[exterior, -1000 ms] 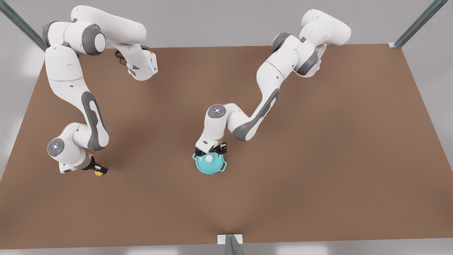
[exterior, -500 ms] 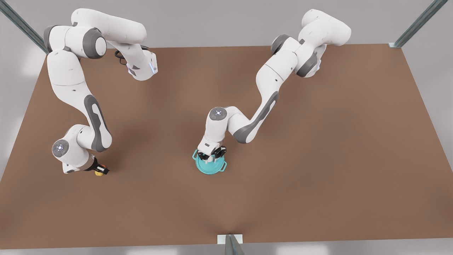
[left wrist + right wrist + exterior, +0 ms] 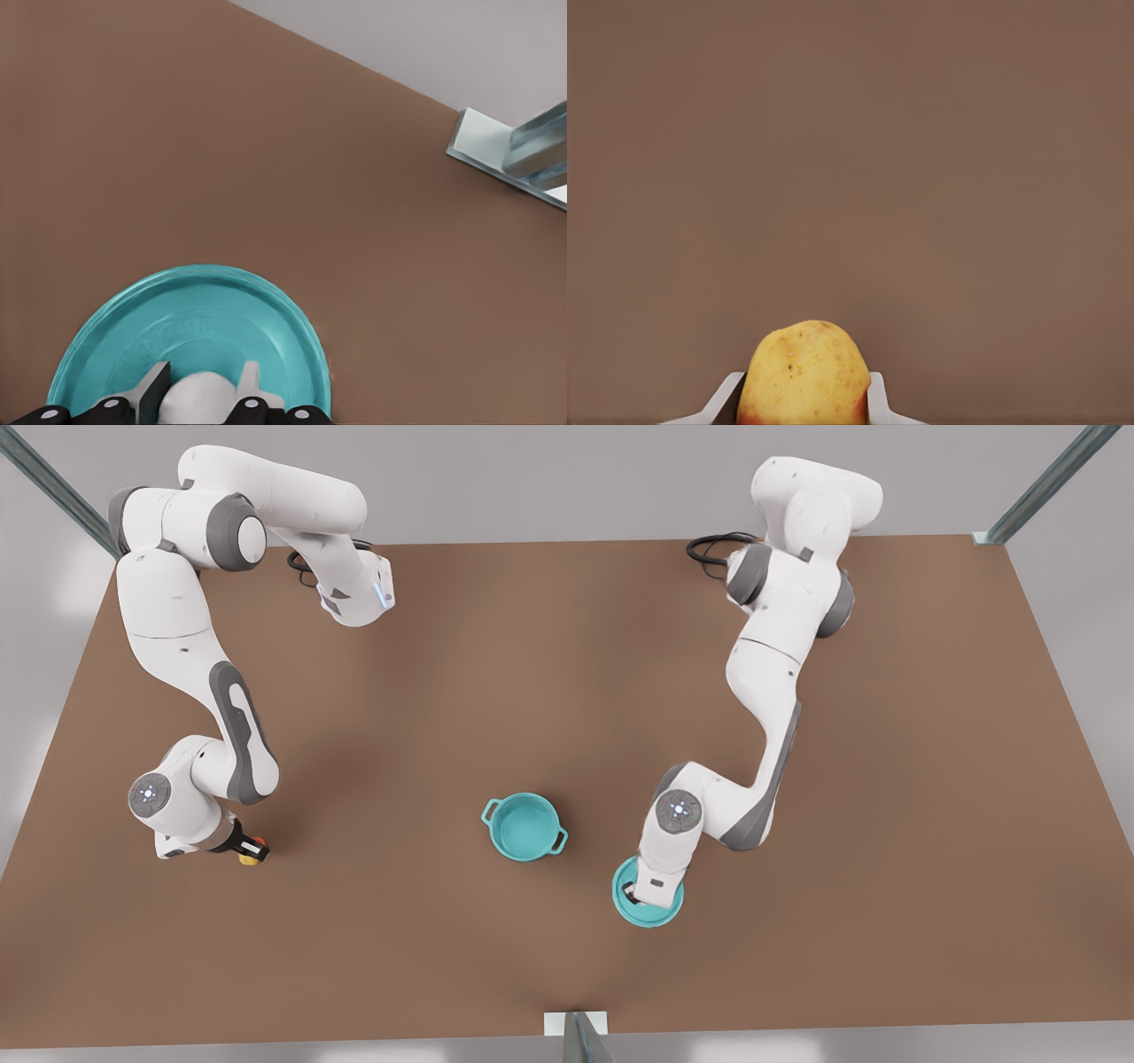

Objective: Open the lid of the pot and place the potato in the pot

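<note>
The teal pot [image 3: 524, 827] stands uncovered mid-table, its teal inside bare. The pot lid [image 3: 660, 915] [image 3: 204, 319] is off to the front view's right of the pot, close to the table. My left gripper [image 3: 649, 887] [image 3: 202, 382] is shut on the lid's white knob [image 3: 199, 397]; whether the lid touches the table I cannot tell. At the front view's left, the yellow potato [image 3: 249, 856] [image 3: 804, 372] sits between the fingers [image 3: 875, 394] of my right gripper [image 3: 241, 850] [image 3: 804, 394], which is shut on it, low at the table.
The brown table [image 3: 842, 779] stretches wide around the pot. A metal bracket [image 3: 576, 1027] [image 3: 509, 150] stands at the near edge, not far from the lid. Frame posts [image 3: 1045, 483] rise at the far corners.
My left gripper closed on the knob, lifted the lid off the pot and carried it toward the front view's right and nearer edge. The right arm with the potato has barely moved.
</note>
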